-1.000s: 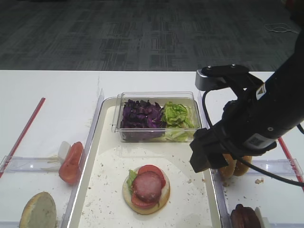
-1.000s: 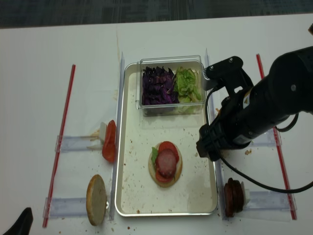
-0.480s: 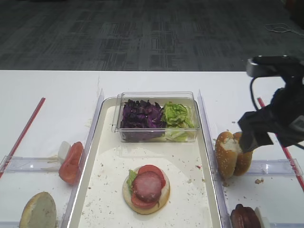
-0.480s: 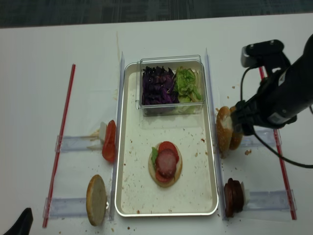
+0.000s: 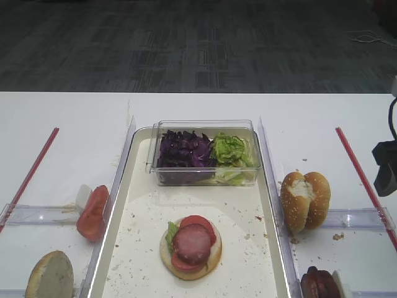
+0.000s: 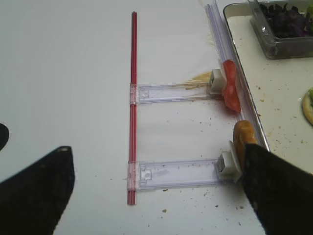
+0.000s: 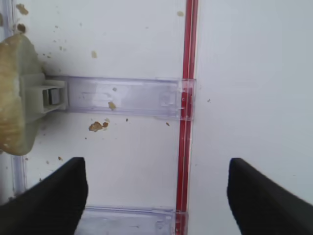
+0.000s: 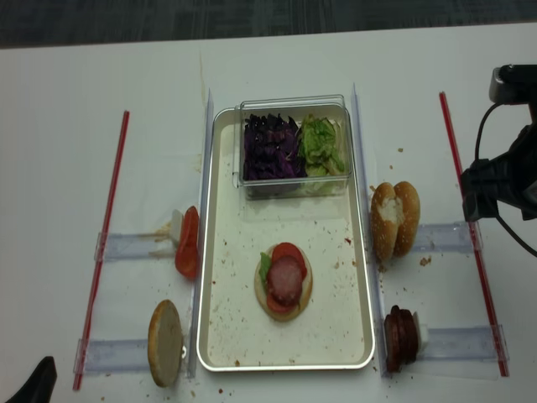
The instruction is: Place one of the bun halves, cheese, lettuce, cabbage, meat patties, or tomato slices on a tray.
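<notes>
On the cream tray (image 8: 220,252) lies a bun half stacked with lettuce, tomato and a meat patty (image 8: 285,273). Right of the tray, two bun halves (image 8: 393,220) stand on edge, with meat patties (image 8: 401,337) nearer the front. To the tray's left are tomato slices (image 8: 188,243) and another bun half (image 8: 165,342). A clear box holds cabbage (image 8: 272,147) and lettuce (image 8: 321,144). No cheese is in view. My right gripper (image 7: 156,196) hangs open and empty over the red strip, right of the buns. My left gripper (image 6: 156,196) is open and empty at the near left.
Red strips (image 8: 105,243) (image 8: 470,235) run along both sides of the table. Clear plastic holders (image 8: 126,246) (image 8: 457,340) lie across, between strips and tray. Crumbs dot the tray and the table. The right arm's cable (image 8: 482,138) loops near the right edge.
The right arm has swung right, away from the tray, to the table's right edge and uncovered the two bun halves. Its jaws stayed open. The food has not moved.
</notes>
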You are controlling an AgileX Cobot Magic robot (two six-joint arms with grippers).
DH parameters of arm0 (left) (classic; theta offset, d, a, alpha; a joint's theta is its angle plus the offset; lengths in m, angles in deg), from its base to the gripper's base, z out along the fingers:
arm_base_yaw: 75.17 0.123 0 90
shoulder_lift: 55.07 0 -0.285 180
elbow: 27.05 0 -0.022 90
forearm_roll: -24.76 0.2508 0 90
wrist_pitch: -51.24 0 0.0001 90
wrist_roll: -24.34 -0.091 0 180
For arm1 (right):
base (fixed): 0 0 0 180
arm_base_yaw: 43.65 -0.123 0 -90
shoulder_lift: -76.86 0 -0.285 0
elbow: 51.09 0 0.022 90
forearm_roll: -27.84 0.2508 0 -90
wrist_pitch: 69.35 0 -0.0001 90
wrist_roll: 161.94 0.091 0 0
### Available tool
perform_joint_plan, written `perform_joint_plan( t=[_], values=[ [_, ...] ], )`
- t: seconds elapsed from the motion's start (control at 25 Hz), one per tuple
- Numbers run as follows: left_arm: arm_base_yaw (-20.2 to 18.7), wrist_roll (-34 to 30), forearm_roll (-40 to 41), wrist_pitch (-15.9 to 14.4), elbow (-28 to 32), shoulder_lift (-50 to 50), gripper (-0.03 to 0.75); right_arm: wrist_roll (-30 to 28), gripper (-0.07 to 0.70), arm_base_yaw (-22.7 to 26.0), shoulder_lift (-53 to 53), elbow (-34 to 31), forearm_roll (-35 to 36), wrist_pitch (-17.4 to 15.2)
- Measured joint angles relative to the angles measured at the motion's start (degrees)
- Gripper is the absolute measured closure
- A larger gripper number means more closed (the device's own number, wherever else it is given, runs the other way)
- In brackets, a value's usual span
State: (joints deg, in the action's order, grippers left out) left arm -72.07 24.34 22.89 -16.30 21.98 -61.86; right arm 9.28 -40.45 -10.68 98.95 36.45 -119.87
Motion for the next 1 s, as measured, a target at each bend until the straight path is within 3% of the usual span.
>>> perform_joint_plan(
  t=[0.28,0.6,0.84,1.0],
  values=[
    [0.00,0.00,0.00,0.00,0.00,0.00,0.045,2.66,0.018,0.12,2.57,-0.85,-4.38,-5.70],
    [0.00,0.00,0.00,0.00,0.00,0.00,0.045,3.44,0.020,0.12,14.83,-8.86,-4.88,-11.78],
    [0.00,0.00,0.00,0.00,0.00,0.00,0.045,5.29,0.020,0.12,26.09,-14.96,-6.52,-13.70],
    [0.00,0.00,0.00,0.00,0.00,0.00,0.045,5.62,0.021,0.12,33.76,-18.59,-6.68,-12.79]
  ],
)
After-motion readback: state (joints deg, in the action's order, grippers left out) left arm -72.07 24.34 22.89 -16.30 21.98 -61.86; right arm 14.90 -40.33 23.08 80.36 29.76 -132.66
